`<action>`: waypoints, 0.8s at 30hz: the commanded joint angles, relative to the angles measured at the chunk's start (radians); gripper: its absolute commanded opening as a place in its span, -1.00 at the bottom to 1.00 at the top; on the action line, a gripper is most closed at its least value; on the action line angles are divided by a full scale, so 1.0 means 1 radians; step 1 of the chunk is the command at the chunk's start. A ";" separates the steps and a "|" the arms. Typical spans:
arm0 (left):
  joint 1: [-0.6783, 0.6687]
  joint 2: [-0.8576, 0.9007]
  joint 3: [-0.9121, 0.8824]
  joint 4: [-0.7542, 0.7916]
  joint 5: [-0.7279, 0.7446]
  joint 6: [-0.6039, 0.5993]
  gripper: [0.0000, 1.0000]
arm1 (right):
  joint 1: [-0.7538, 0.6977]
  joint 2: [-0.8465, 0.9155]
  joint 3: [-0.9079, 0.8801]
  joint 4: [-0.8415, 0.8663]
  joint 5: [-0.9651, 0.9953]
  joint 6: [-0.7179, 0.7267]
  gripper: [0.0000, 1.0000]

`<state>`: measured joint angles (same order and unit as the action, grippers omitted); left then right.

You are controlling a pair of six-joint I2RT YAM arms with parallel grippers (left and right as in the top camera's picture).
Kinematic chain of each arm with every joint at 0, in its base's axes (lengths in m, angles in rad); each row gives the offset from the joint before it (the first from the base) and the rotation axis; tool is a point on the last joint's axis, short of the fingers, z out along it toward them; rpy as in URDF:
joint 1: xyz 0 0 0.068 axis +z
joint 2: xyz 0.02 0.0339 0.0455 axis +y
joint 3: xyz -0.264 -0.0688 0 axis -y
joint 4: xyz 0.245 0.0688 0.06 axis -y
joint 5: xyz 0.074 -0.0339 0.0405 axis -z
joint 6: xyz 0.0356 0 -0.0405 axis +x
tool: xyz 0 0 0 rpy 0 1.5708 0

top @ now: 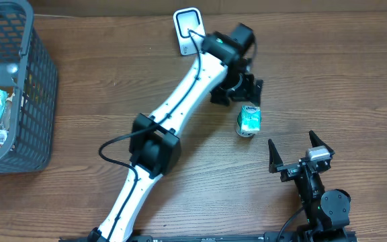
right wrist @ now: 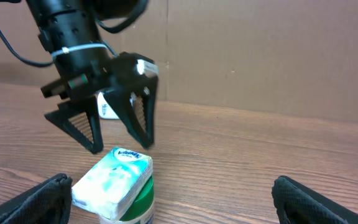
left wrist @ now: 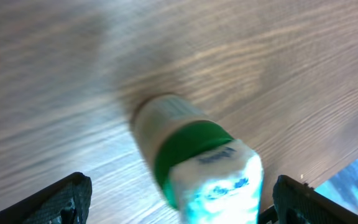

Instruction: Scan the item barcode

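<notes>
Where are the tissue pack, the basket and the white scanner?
tissue pack (right wrist: 114, 179), right wrist view, on its pale front face.
basket (top: 39, 101), overhead view, on its right wall.
white scanner (top: 184, 21), overhead view, on its top face.

Overhead view: light even and diffuse, moderately bright. Focus is sharp across the table (top: 341, 54). Shadows are faint and soft-edged, the clearest lying close under the left arm (top: 193, 87).

Left wrist view: blurred throughout. The pack (left wrist: 197, 165) is out of focus, its pale end washed out, and the wood grain is smeared. A soft dark shadow lies on the table beyond it.

Right wrist view: dimmer, warm in tone, fairly sharp. The pack's top is bright, and the lower corners are soft.
</notes>
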<state>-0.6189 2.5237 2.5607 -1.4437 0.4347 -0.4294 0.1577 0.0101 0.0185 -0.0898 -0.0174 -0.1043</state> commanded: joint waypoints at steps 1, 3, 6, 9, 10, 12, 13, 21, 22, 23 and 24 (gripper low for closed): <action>0.024 -0.127 0.023 -0.031 -0.065 -0.017 0.96 | -0.001 -0.007 -0.010 0.006 0.013 0.002 1.00; -0.003 -0.175 0.023 -0.082 -0.246 -0.122 0.98 | -0.001 -0.007 -0.010 0.006 0.013 0.002 1.00; -0.068 -0.220 0.023 -0.115 -0.437 -0.210 1.00 | -0.001 -0.007 -0.010 0.005 0.013 0.002 1.00; -0.127 -0.233 0.023 -0.101 -0.460 -0.234 1.00 | -0.001 -0.007 -0.010 0.006 0.013 0.002 1.00; -0.130 -0.232 0.023 -0.092 -0.451 -0.233 0.79 | -0.001 -0.007 -0.010 0.006 0.013 0.002 1.00; -0.130 -0.228 0.022 -0.090 -0.430 -0.233 0.18 | -0.001 -0.007 -0.010 0.006 0.013 0.002 1.00; -0.127 -0.227 0.020 -0.094 -0.411 -0.233 0.11 | -0.001 -0.007 -0.010 0.006 0.013 0.002 1.00; -0.117 -0.221 -0.051 -0.104 -0.311 -0.229 -0.13 | -0.001 -0.007 -0.010 0.006 0.013 0.002 1.00; -0.123 -0.221 -0.074 -0.093 -0.311 -0.229 -0.12 | -0.001 -0.007 -0.010 0.006 0.013 0.002 1.00; -0.128 -0.221 -0.092 -0.087 -0.311 -0.229 -0.12 | -0.001 -0.007 -0.010 0.006 0.013 0.002 1.00; -0.128 -0.220 -0.114 -0.076 -0.307 -0.230 -0.17 | -0.001 -0.007 -0.010 0.006 0.013 0.002 1.00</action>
<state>-0.7250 2.2955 2.5015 -1.5364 0.1024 -0.6525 0.1577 0.0101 0.0185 -0.0898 -0.0177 -0.1047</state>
